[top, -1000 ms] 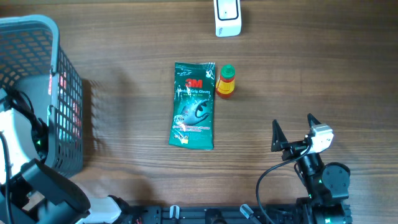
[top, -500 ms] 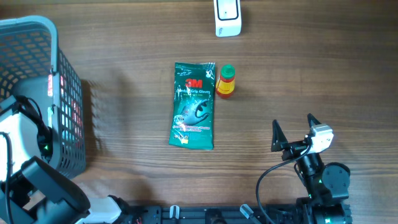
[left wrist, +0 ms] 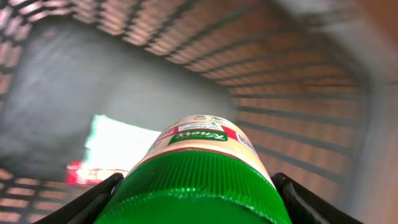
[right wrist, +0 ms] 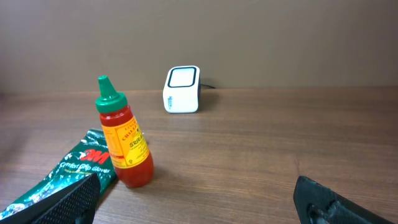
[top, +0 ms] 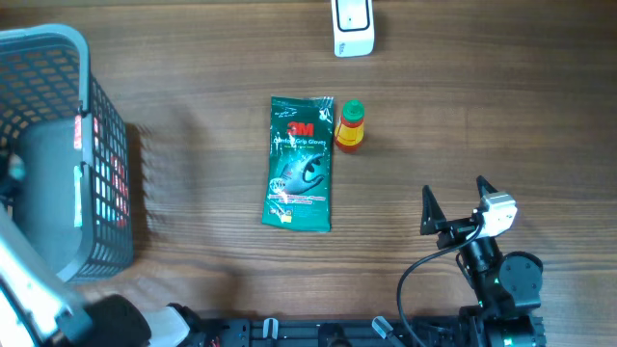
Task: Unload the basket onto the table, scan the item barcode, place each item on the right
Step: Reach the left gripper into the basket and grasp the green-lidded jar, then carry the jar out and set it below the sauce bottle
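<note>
Gripping a green-capped Knorr bottle (left wrist: 198, 144) by its cap, the left claw (left wrist: 196, 190) sits partly closed above the grey basket (left wrist: 298, 93). The right claw (right wrist: 196, 196) stands fully open, empty, above the desk (right wrist: 261, 149), facing the scanner (right wrist: 182, 89).

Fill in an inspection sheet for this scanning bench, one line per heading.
Surface: wooden table.
Job's things: white scanner at far edge; jar with green lid; glove packet lying flat, sauce bottle upright beside it; grey basket at left.
Clutter: nothing seen.
Tools: left tool closed on the jar above the basket; right tool open, empty.
Cables: black cable near the right tool.
Surroundings: plain wall behind the table.
</note>
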Motion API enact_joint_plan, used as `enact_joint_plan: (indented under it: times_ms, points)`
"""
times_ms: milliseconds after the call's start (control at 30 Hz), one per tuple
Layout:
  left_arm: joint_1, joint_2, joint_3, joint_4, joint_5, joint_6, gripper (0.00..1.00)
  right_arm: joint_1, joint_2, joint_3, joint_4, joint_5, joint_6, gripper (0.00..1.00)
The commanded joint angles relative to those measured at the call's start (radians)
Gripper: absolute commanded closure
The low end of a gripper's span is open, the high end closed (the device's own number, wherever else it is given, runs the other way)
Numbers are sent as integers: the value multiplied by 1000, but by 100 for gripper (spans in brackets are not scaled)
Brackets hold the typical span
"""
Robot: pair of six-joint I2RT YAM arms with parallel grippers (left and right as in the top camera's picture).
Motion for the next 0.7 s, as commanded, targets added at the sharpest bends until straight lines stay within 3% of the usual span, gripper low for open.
enact_joint_plan:
  times_ms: [0,133,333,533,667]
  points:
    - [-5,-76,188,-13,177,77,28,3,0,1,5,17,14,0]
    - [-86,-117,222,3,354,90,30,3,0,1,5,17,14,0]
    - [-400,-82,222,25,359,120,31,3,0,1,5,17,14,0]
    - [-791,82,222,94,319,332,30,3,0,1,5,17,14,0]
    - [-969,227,222,93,281,473,29,3,0,1,5,17,14,0]
